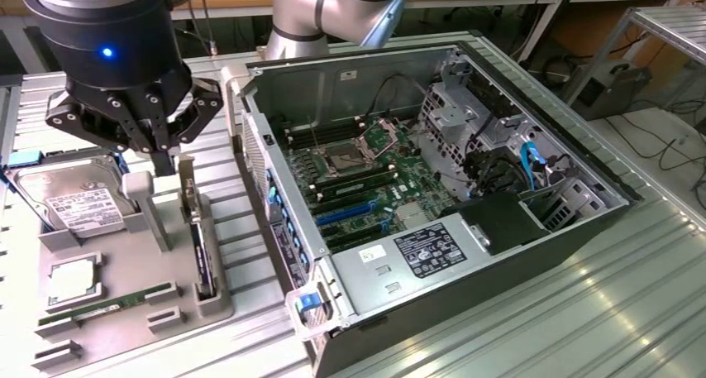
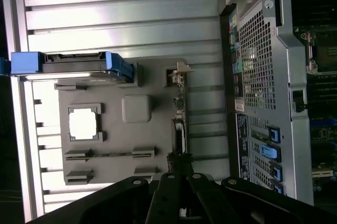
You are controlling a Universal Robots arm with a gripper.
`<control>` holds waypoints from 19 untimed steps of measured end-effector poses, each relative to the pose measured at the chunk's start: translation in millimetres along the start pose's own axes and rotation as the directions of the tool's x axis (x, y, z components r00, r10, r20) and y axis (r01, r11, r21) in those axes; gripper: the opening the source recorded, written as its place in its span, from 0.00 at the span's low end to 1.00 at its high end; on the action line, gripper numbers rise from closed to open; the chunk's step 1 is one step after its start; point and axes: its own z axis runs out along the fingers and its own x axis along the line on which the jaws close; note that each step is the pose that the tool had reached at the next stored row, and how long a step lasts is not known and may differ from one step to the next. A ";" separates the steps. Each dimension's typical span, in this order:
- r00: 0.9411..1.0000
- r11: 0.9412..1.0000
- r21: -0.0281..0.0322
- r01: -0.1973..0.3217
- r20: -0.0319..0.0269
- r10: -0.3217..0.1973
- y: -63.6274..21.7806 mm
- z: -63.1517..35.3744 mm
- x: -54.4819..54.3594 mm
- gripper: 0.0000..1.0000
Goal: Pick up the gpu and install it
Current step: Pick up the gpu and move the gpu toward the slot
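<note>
The gripper (image 1: 161,165) hangs just above the grey tray (image 1: 132,312), pointing straight down; it is closed. The gpu (image 1: 198,233) stands on edge in the tray slot directly beneath. Its long axis runs alongside the open computer case (image 1: 441,188).

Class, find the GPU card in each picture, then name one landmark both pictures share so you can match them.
Exterior view: the gpu stands on edge in the grey tray, on the side nearest the computer case.
Wrist view: the gpu shows edge-on, between the square processor chip and the case.
Shared landmark: the processor chip lying in the tray.
</note>
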 end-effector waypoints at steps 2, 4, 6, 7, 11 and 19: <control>1.000 1.000 0.000 0.000 0.000 0.000 -2.0 2.9 -1.4 0.11; 1.000 1.000 0.000 0.000 0.000 0.000 -2.9 6.7 -2.4 0.24; 1.000 1.000 0.000 0.000 0.000 0.000 -3.1 10.4 -2.5 0.30; 1.000 1.000 0.000 0.000 -0.001 0.000 -3.3 11.9 -2.8 0.36; 1.000 1.000 0.001 0.000 -0.008 0.000 -3.5 18.5 -4.3 0.42; 1.000 1.000 0.001 -0.001 -0.012 0.001 -4.0 34.8 -5.9 0.42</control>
